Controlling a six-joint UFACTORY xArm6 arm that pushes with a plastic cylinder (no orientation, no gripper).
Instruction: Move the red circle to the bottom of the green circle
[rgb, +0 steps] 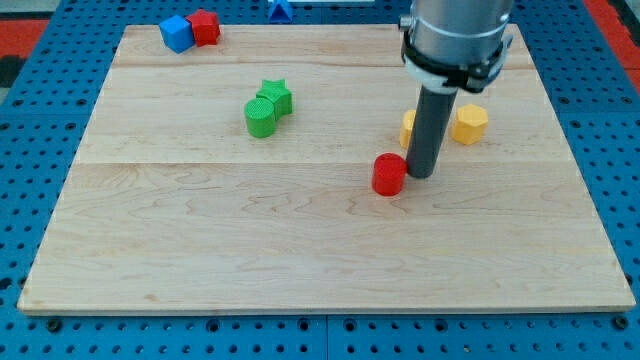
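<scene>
Red circle (389, 175) sits mid-worktop (200, 250), touching my tip (421, 176) on its right side; no gripper here, just a rod. Green circle (260, 118) lies well apart, upper-left.

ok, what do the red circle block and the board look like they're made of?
Red circle block: looks like matte plastic, uniform colour; faint ridges on the green circle block hint at 3D printing, unconfirmed. Wooden board: light wood, visible grain and plank seams, smooth finish. My tip sits against the red block's right side.
</scene>
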